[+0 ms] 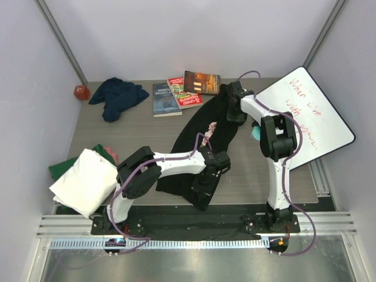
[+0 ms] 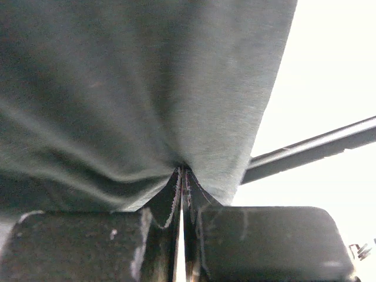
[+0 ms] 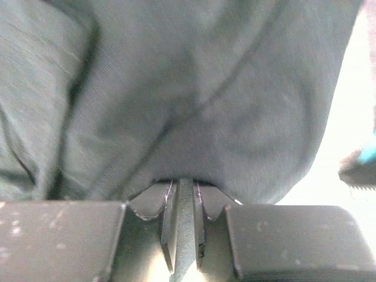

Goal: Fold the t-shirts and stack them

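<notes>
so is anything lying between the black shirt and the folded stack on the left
only the left arm itself: its elbow sits between the black t-shirt and the folded white t-shirt. nothing else visible on that stretch of table.

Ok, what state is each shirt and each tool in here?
black t-shirt: unfolded, bunched lengthwise, held at one end
left tool: shut on the black t-shirt
right tool: slightly open at the black t-shirt
navy t-shirt: crumpled, unfolded
white t-shirt: folded, lying on green t-shirt
green t-shirt: mostly covered, fold unclear
</notes>
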`<move>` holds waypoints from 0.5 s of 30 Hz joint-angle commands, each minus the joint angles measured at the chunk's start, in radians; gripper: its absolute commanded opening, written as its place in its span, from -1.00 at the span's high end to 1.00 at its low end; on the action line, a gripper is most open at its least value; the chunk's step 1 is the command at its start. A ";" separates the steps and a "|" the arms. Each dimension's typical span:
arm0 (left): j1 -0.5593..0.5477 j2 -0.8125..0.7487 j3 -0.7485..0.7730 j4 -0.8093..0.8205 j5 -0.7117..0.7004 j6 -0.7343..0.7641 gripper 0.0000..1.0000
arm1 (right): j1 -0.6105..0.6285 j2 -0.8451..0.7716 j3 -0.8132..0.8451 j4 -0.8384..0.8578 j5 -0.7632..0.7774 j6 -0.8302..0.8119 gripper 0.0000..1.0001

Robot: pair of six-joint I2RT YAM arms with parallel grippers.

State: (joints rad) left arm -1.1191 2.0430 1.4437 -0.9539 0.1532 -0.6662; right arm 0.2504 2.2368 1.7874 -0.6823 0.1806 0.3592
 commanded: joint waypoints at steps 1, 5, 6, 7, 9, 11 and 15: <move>-0.068 0.013 0.037 0.049 0.028 -0.047 0.99 | -0.014 -0.164 -0.081 -0.046 0.023 -0.028 0.57; -0.070 -0.033 0.007 0.066 0.025 -0.061 1.00 | -0.014 -0.262 -0.097 -0.045 0.048 -0.035 0.50; -0.071 -0.040 0.007 0.067 0.025 -0.061 0.99 | -0.014 -0.275 -0.080 -0.046 0.054 -0.037 0.49; -0.071 -0.046 0.010 0.066 0.022 -0.059 0.99 | -0.016 -0.282 -0.069 -0.046 0.056 -0.039 0.49; -0.071 -0.049 0.038 0.047 0.002 -0.056 0.99 | -0.017 -0.272 -0.024 -0.048 0.059 -0.040 0.49; -0.071 -0.061 0.066 -0.003 -0.065 -0.039 0.99 | -0.019 -0.237 0.018 -0.065 0.054 -0.039 0.49; -0.018 -0.151 0.124 -0.065 -0.188 -0.010 0.98 | -0.022 -0.152 0.113 -0.063 0.079 -0.031 0.86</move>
State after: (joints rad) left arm -1.1877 2.0373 1.4914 -0.9565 0.0929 -0.6998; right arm 0.2329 2.0190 1.8130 -0.7429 0.2230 0.3332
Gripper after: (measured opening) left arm 0.007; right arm 0.156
